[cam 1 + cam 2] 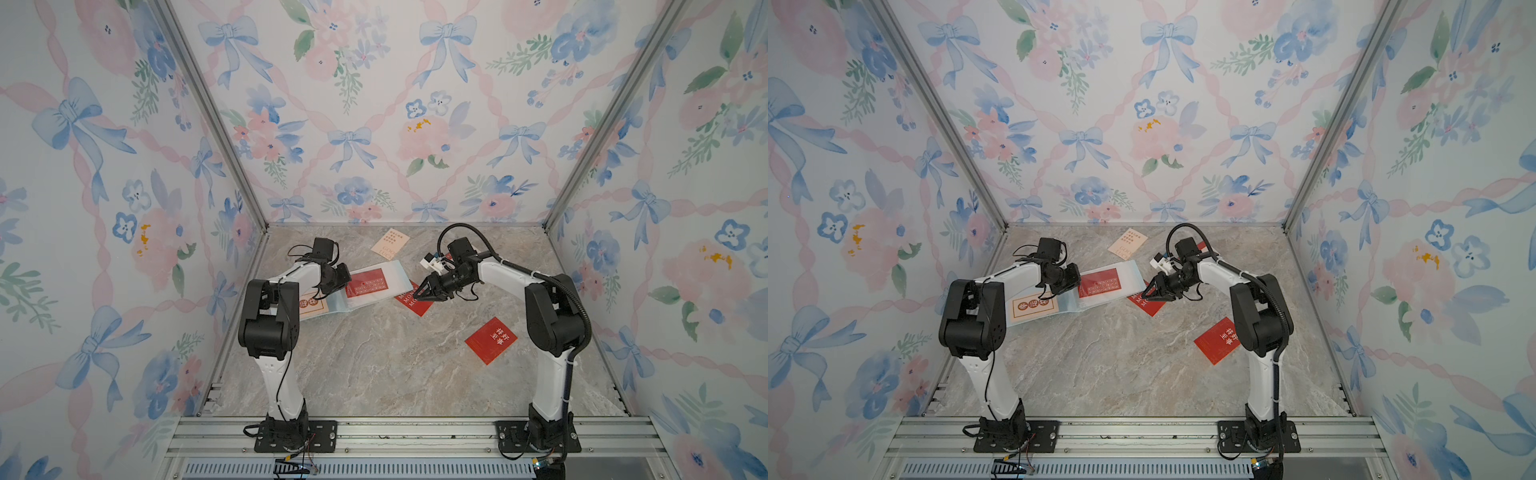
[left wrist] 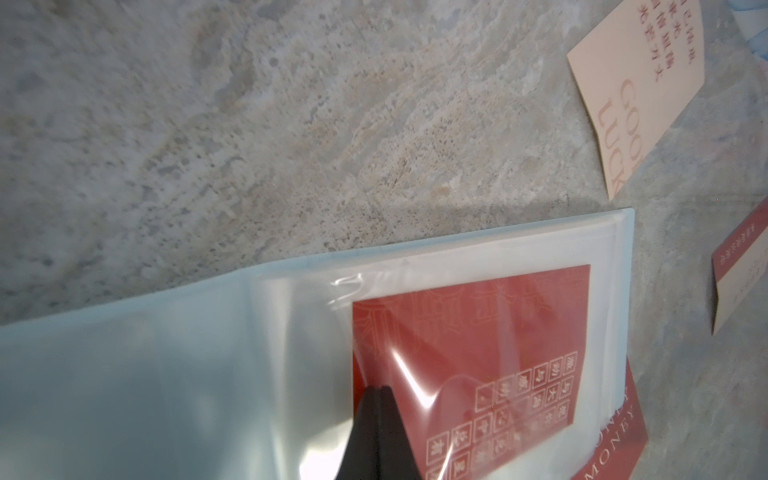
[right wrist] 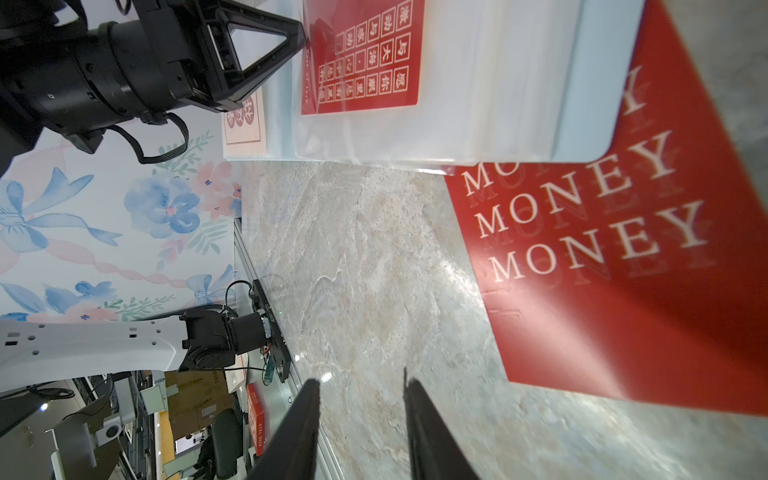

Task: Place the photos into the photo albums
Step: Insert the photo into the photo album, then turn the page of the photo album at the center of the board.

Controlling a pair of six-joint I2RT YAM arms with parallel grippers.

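Note:
The photo album (image 1: 397, 269) lies open on the marble table, pale blue with clear sleeves. A red photo (image 1: 365, 282) sits in its right sleeve and a cream one (image 1: 1034, 306) in its left page. My left gripper (image 2: 378, 388) is shut, its tip at the clear film by the red photo's (image 2: 498, 332) edge; I cannot tell if film is pinched. My right gripper (image 3: 361, 382) is open and empty, just above the red "MONEY" photo (image 3: 623, 270), whose corner lies under the album (image 3: 590, 104). Loose photos: a red one (image 1: 490, 340) and a cream "GOOD LUCK" one (image 1: 390, 245).
Floral walls (image 1: 124, 208) close the table in on three sides, with metal posts in the back corners. An aluminium rail (image 1: 415, 432) carrying both arm bases runs along the front edge. Another card (image 2: 739, 274), red and cream, lies beyond the album near the right arm's wrist.

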